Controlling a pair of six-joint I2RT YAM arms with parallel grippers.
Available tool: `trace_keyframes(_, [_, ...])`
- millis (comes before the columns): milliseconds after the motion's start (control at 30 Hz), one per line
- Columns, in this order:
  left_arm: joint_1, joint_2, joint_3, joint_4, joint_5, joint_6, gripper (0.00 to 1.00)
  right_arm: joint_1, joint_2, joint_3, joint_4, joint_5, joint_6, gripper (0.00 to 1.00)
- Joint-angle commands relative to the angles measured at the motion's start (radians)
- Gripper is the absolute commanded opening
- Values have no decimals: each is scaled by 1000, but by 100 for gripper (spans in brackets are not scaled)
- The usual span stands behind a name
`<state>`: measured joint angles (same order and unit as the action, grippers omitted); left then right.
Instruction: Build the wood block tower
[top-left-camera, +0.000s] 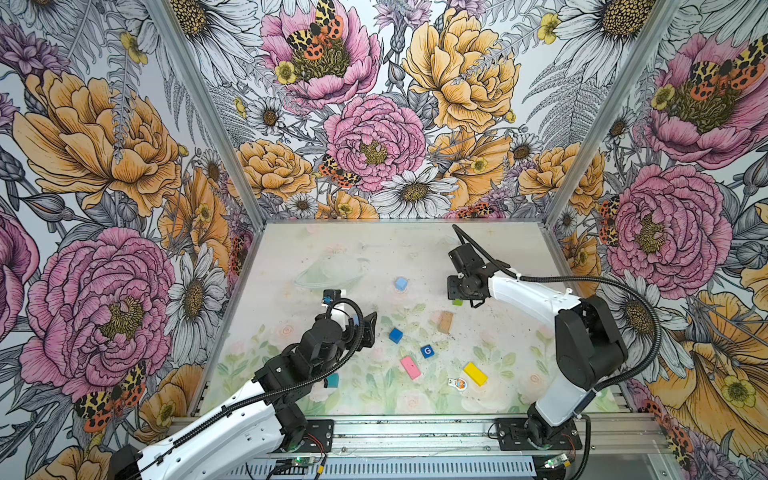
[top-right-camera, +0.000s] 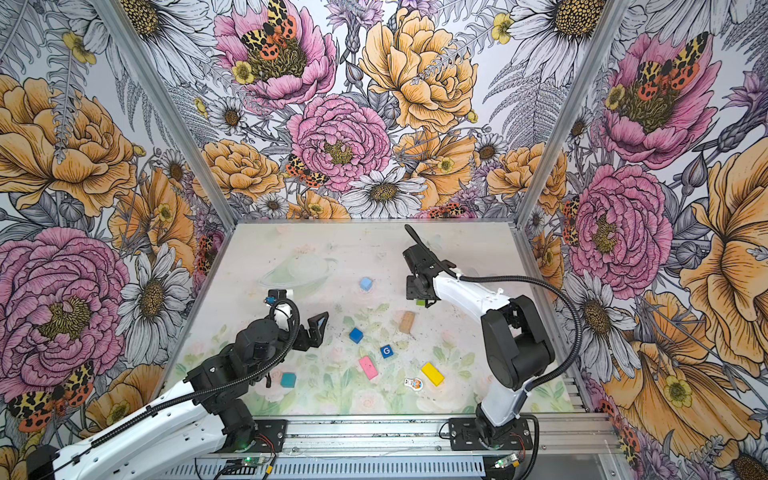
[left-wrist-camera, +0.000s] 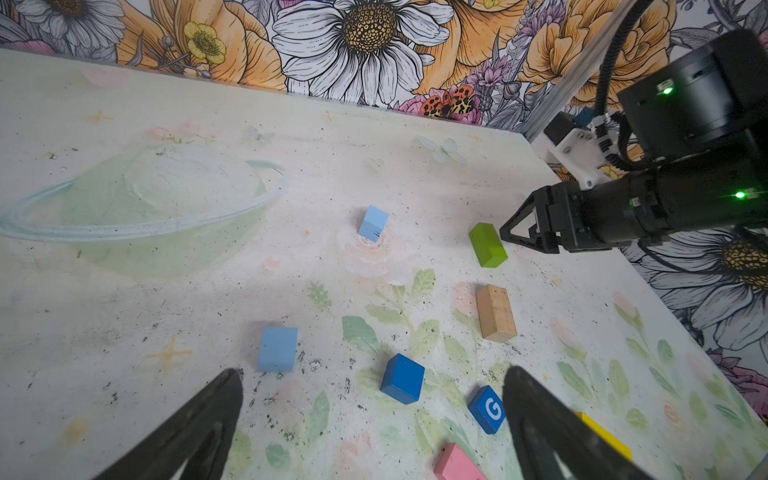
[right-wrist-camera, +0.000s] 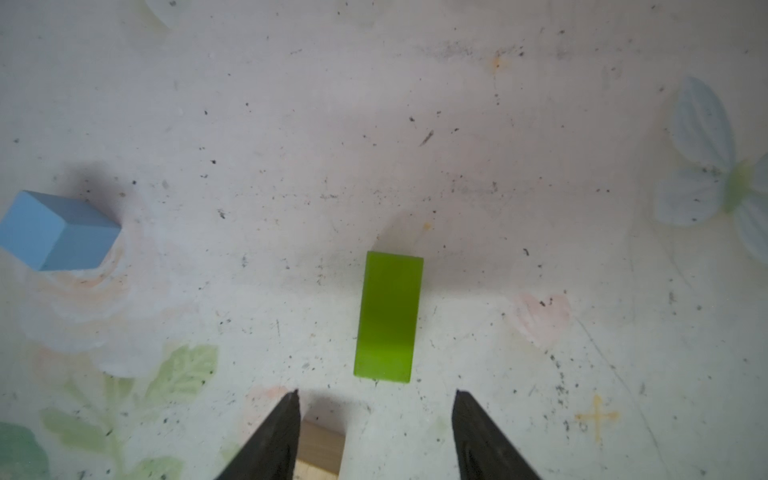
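The wood blocks lie singly on the table, none stacked, so no tower shows. In both top views I see a light blue cube (top-left-camera: 401, 284), a plain-wood oblong (top-left-camera: 445, 322), a dark blue cube (top-left-camera: 395, 335), the G cube (top-left-camera: 427, 351), a pink oblong (top-left-camera: 410, 367), a yellow oblong (top-left-camera: 475, 373) and a teal cube (top-right-camera: 288, 379). A second light blue cube (left-wrist-camera: 277, 349) shows in the left wrist view. My right gripper (right-wrist-camera: 376, 392) is open just short of the flat green oblong (right-wrist-camera: 388, 318), holding nothing. My left gripper (left-wrist-camera: 375, 372) hangs wide open and empty by the second light blue cube.
A flat white-and-orange cartoon figure (top-left-camera: 457, 383) lies near the yellow oblong. The pale printed table (top-left-camera: 311, 249) is walled by floral panels at the back and both sides. An aluminium rail (top-left-camera: 415, 432) with both arm bases runs along the front edge.
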<state>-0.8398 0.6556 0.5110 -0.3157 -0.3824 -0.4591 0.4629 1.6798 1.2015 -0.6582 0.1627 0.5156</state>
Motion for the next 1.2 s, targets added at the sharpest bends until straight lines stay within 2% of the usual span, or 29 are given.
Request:
trace_keyframes(0, [5,-29,0,-11,37,-14,99,22,-71,-41,-31,-6,52,60])
trace_keyframes(367, [-29,-170,-38,-66,24,-77,99,137,-148,-121,-35,-15,156,60])
trace_keyframes(533, [-40,-220,-56,-98,20,-105,99,180,-109,-129,-35,-15,191,57])
trace_keyframes(800, [-42,-253,-68,-128,14,-111,99,213,-9,-116,-34,-7,224,45])
trace_keyframes(1167, [-40,-225,-59,-128,-2,-85,99,220,53,-104,-34,17,242,43])
